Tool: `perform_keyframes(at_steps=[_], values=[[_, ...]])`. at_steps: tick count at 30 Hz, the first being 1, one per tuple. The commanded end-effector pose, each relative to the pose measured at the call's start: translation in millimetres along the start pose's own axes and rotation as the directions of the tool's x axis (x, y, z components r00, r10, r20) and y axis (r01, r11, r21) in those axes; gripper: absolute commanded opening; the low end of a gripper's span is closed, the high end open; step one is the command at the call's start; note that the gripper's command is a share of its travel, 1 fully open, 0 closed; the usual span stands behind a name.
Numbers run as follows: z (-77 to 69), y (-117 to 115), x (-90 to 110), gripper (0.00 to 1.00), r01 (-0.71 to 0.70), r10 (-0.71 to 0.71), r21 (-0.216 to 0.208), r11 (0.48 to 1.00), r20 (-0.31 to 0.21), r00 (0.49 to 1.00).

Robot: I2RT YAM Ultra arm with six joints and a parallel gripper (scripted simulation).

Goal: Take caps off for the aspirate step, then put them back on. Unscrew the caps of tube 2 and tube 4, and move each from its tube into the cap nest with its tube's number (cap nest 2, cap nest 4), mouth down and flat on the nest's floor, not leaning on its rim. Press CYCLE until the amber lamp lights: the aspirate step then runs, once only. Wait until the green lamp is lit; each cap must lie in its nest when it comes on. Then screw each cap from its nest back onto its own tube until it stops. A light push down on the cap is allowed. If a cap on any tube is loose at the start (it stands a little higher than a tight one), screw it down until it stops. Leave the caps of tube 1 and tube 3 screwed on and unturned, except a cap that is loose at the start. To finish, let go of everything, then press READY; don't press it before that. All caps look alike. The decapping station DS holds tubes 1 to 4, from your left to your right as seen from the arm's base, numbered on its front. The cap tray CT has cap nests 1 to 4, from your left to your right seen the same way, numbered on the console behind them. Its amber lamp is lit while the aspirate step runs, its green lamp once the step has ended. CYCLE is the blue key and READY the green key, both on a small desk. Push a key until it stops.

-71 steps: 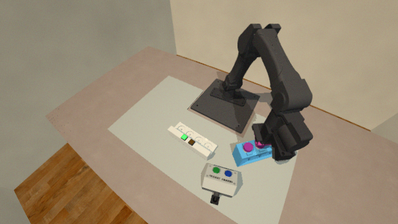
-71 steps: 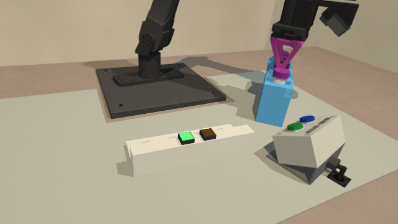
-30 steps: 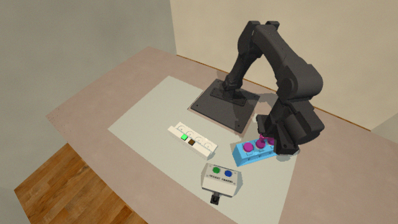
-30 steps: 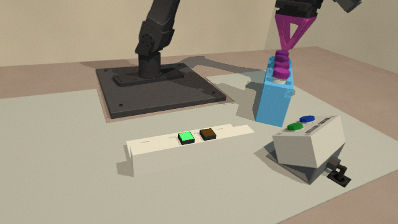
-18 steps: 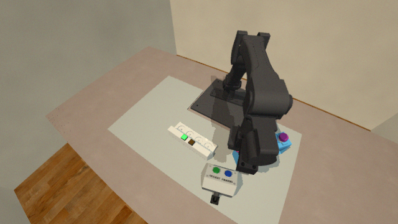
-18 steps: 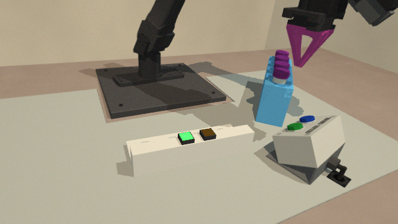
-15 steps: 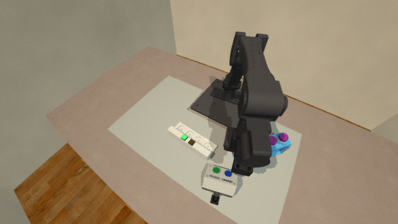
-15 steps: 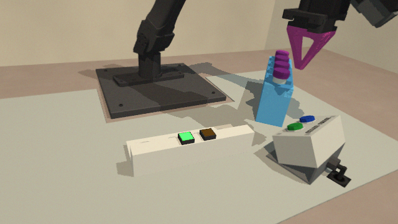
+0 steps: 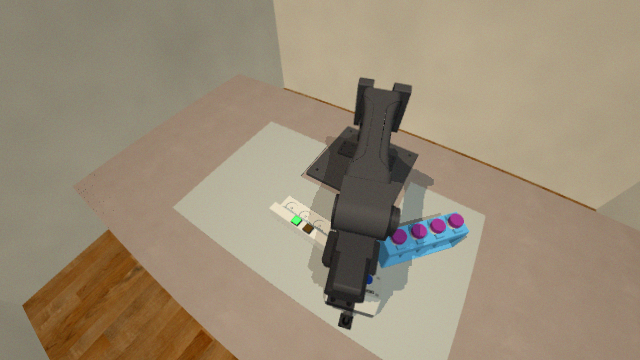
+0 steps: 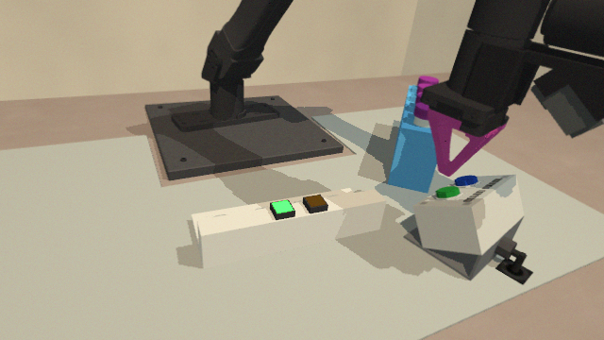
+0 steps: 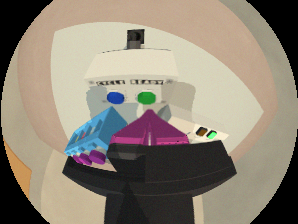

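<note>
Closed, empty tool (image 10: 444, 173) above key desk (image 10: 467, 227), station (image 10: 411, 161) seemingly just behind.

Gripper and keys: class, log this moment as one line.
gripper: shut, empty | over desk, near green key | green lamp lit | four caps on tubes

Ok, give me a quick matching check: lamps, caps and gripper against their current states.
Things:
1. green lamp
2. amber lamp
3. four purple caps
4. gripper

States:
A. unlit
B. shut, holding nothing, above the keys
C. lit
D. sitting on the tubes in the blue station

Pairs: 1-C, 2-A, 3-D, 4-B
</note>
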State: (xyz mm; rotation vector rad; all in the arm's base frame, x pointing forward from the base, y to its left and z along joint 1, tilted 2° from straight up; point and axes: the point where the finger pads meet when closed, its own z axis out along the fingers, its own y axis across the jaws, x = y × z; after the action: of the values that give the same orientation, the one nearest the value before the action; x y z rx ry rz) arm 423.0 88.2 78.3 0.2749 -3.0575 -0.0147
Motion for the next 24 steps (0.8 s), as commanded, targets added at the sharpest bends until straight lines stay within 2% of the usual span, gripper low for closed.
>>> perform_keyframes(at_steps=[1, 8, 14, 24], values=[[-15.5, 5, -7, 0.0, 0.04, -0.039, 0.0, 0.999, 0.055, 0.998], [-15.5, 5, -7, 0.0, 0.04, -0.039, 0.0, 0.999, 0.055, 0.998], [2.4, 5, -8, 0.0, 0.04, -0.039, 0.0, 0.999, 0.055, 0.998], [2.4, 5, -8, 0.0, 0.04, -0.039, 0.0, 0.999, 0.055, 0.998]])
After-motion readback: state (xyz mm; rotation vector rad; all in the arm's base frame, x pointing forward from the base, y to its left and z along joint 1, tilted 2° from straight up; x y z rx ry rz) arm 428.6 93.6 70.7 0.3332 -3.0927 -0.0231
